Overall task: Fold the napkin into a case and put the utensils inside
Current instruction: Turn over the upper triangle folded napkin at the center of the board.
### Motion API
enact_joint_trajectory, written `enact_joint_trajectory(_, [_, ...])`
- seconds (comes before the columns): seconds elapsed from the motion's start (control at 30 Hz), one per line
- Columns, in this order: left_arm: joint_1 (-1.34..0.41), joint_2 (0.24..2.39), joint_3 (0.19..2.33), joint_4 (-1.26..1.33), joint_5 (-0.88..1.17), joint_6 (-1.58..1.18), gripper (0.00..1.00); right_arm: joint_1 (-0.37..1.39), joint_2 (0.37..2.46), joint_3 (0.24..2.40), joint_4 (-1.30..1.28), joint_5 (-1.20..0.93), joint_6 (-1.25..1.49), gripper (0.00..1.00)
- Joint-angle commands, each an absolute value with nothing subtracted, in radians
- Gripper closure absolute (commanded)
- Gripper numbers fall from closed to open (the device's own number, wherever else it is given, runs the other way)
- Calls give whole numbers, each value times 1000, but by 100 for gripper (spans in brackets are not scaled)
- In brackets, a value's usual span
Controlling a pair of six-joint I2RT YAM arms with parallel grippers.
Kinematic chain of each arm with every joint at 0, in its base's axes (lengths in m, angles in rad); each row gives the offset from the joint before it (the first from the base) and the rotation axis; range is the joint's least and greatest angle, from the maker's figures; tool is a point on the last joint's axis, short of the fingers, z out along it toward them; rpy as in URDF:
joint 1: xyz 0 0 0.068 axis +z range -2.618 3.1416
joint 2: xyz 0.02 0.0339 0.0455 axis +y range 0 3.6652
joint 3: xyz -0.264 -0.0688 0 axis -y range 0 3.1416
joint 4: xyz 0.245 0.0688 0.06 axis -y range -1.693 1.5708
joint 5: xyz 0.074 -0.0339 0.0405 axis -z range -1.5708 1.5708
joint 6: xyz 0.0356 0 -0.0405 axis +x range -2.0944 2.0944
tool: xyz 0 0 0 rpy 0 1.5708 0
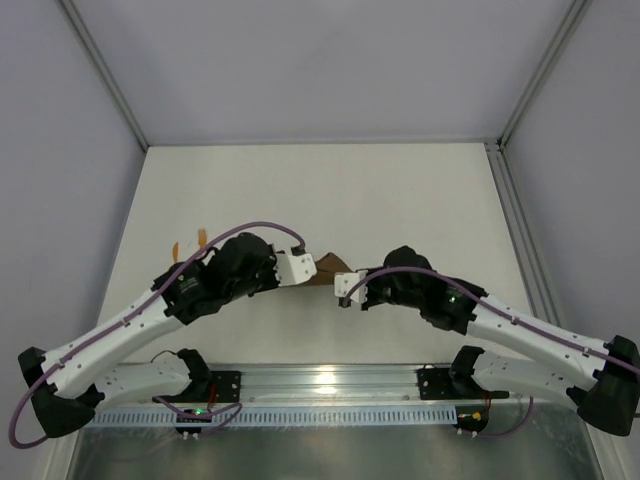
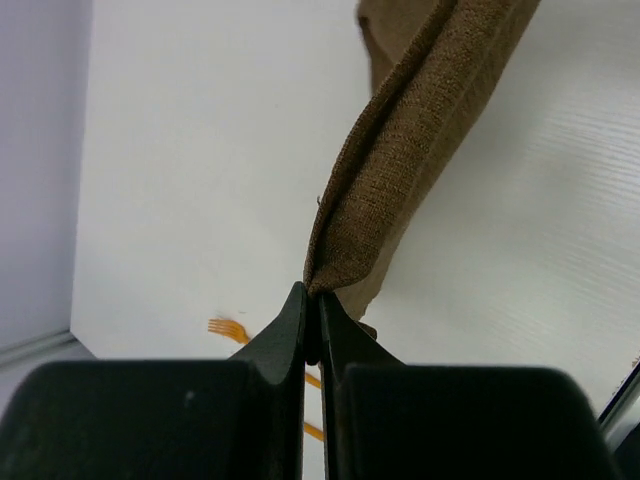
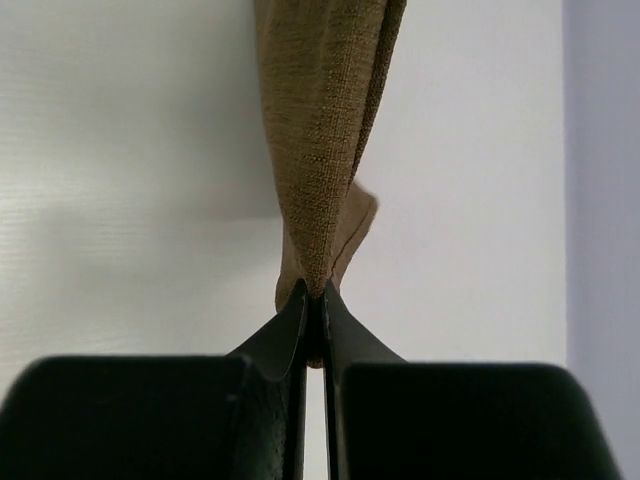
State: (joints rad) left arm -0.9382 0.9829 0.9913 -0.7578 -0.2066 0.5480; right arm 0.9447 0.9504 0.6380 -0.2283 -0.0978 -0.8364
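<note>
2 pinches on napkin [image 2: 400,170]: left gripper [image 2: 312,300] clamps 1 end, right gripper [image 3: 313,292] other; fabric spans between.

Left gripper [image 2: 312,298] clamped tight; right gripper [image 3: 313,292] likewise; tips facing each other.

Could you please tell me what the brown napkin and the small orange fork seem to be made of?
The brown napkin looks like coarse woven cloth, matte: its thread grid shows and it hangs in soft folds. The small orange fork is probably plastic, given its even bright colour, but it is too small to be sure.
</note>
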Motion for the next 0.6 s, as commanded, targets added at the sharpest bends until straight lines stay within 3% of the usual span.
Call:
enact_joint_trajectory(0.0, [-927,940,1117,-885,-258,514,100,933,945,820,-490,-205,-793,97])
enact_joint_trajectory(0.17, [-922,963,1230,-1041,-215,469,100,933,989,998,-635,-304,-744,97])
enact_joint_trajectory(0.57, [-904,1005,1368,-1227,-114,499,100,939,999,1103,-782,-646,-612,97])
